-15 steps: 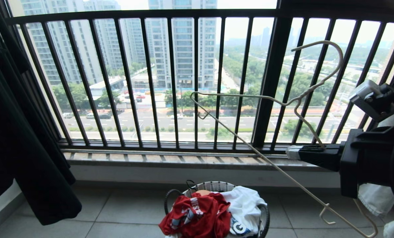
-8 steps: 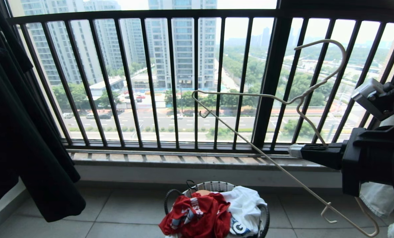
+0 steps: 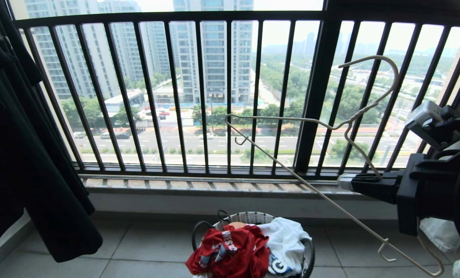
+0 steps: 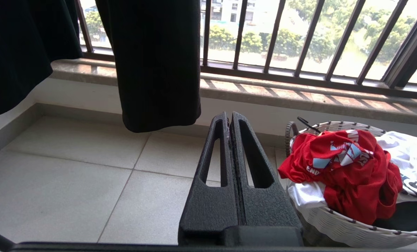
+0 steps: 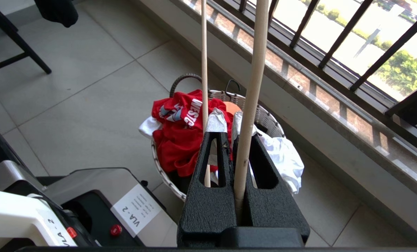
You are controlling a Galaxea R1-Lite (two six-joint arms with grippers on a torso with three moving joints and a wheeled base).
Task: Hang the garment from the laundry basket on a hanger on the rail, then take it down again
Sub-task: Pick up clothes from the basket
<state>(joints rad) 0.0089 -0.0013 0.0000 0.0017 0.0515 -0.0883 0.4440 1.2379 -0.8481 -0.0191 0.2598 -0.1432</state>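
A tiled balcony floor [image 3: 145, 247] runs to a black railing [image 3: 199, 96] of vertical bars with tower blocks beyond, and a black garment [image 3: 25, 154] hangs at the far left. In the head view, the right gripper [image 3: 344, 181] reaches in from the right, clenched on the hanger [image 3: 291, 170], whose long bottom wire slants from upper left down to lower right with the hook up near the railing. The garment [image 3: 234, 251] lies crumpled in the laundry basket [image 3: 249, 217] on the floor, below and left of that gripper; the rail is not in sight. In the left wrist view, the left gripper [image 4: 229, 117] is pressed shut on nothing, low, with the basket just to its right. In the right wrist view, the hanger's wire passes between the fingers [image 5: 215, 122], directly above the red shirt, so the empty left arm seems better placed to lift it.
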